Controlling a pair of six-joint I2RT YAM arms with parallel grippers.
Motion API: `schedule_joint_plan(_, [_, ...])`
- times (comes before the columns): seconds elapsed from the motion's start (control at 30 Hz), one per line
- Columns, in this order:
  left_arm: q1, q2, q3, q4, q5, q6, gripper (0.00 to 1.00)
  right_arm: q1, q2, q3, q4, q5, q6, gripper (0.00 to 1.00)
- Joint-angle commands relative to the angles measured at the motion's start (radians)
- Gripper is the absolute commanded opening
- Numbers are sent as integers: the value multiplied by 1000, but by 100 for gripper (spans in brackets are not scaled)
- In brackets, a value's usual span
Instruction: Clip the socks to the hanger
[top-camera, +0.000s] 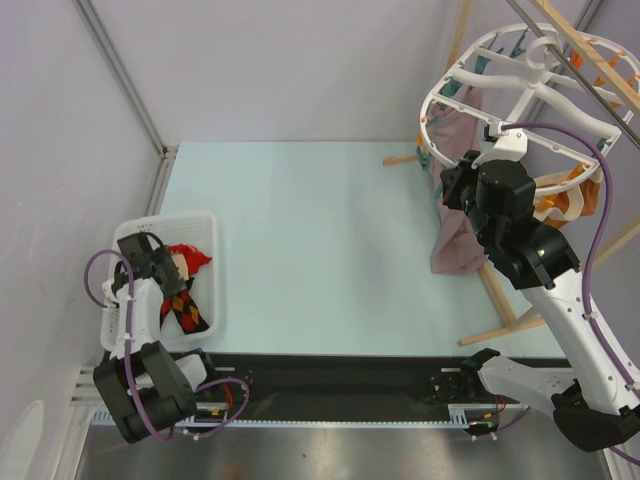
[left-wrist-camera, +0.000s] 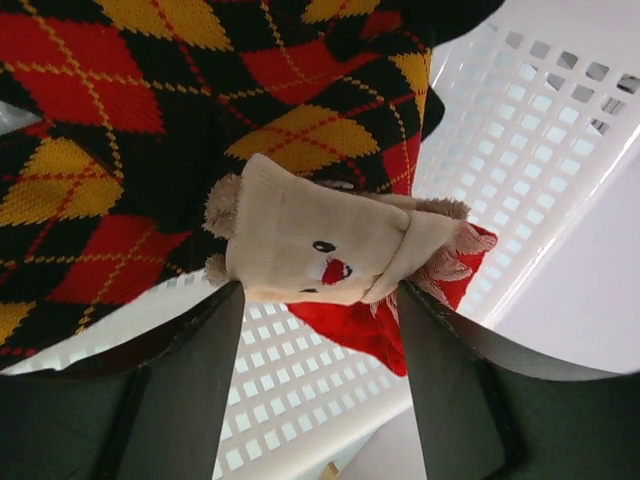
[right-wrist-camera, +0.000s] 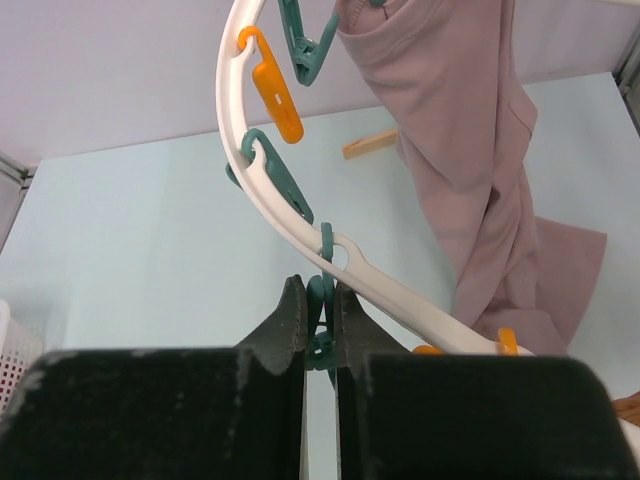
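Observation:
The black socks (top-camera: 186, 310) with red and yellow argyle diamonds lie in the white basket (top-camera: 207, 222) at the left. In the left wrist view they fill the upper left (left-wrist-camera: 150, 120). My left gripper (top-camera: 163, 264) reaches into the basket with its jaws wide apart (left-wrist-camera: 322, 290). Its tips flank a beige sock with a small face (left-wrist-camera: 310, 245) that lies on the argyle socks. The round white hanger (top-camera: 520, 62) hangs at the far right. My right gripper (top-camera: 450, 186) is shut (right-wrist-camera: 320, 290) on a teal clip (right-wrist-camera: 322, 300) hanging from the hanger's rim (right-wrist-camera: 400, 295).
A red cloth piece (left-wrist-camera: 360, 325) lies in the basket beside the beige sock. A mauve-pink cloth (top-camera: 455, 240) and an orange-brown garment (top-camera: 560, 195) hang from the hanger. Wooden rack poles (top-camera: 500, 300) stand at the right. More teal and orange clips (right-wrist-camera: 275, 95) dangle along the rim.

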Motion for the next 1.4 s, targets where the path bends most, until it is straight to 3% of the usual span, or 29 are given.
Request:
schedule_joint_plan(0.0, [11, 40, 28, 59, -54, -20, 68, 19, 6, -16, -40, -84, -16, 0])
schedule_joint_plan(0.23, [11, 153, 56, 93, -87, -2, 67, 19, 10, -18, -33, -88, -19, 0])
schedule_joint_plan(0.3, [11, 169, 53, 116, -99, 9, 63, 20, 13, -18, -33, -91, -17, 0])
schedule_joint_plan(0.5, [11, 213, 60, 184, -96, 64, 33, 22, 21, -24, -30, -91, -14, 0])
schedule_joint_plan(0.53, [9, 212, 63, 185, -97, 72, 23, 20, 21, -24, -30, -91, -14, 0])
schedule_joint_plan(0.63, [11, 190, 86, 176, -99, 136, 7, 22, 26, -24, -30, -91, -13, 0])
schedule_joint_plan(0.73, [6, 141, 128, 116, -104, 221, 1, 22, 26, -22, -30, -91, -11, 0])
schedule_joint_plan(0.9, [-84, 36, 230, 0, -206, 457, 0, 26, 33, -11, -36, -94, -10, 0])
schedule_joint_plan(1.07, [-221, -99, 249, 22, -277, 750, 0, 25, 36, -5, -44, -96, -8, 0])
schedule_joint_plan(1.13, [-273, -189, 229, 105, -268, 904, 0, 25, 35, -4, -44, -99, -7, 0])
schedule_joint_plan(1.23, [-347, -300, 186, 277, -93, 1094, 0, 25, 39, 1, -46, -105, -5, 0])
schedule_joint_plan(1.37, [-420, -331, 244, 329, 89, 1221, 0, 25, 39, 2, -53, -110, -4, 0])
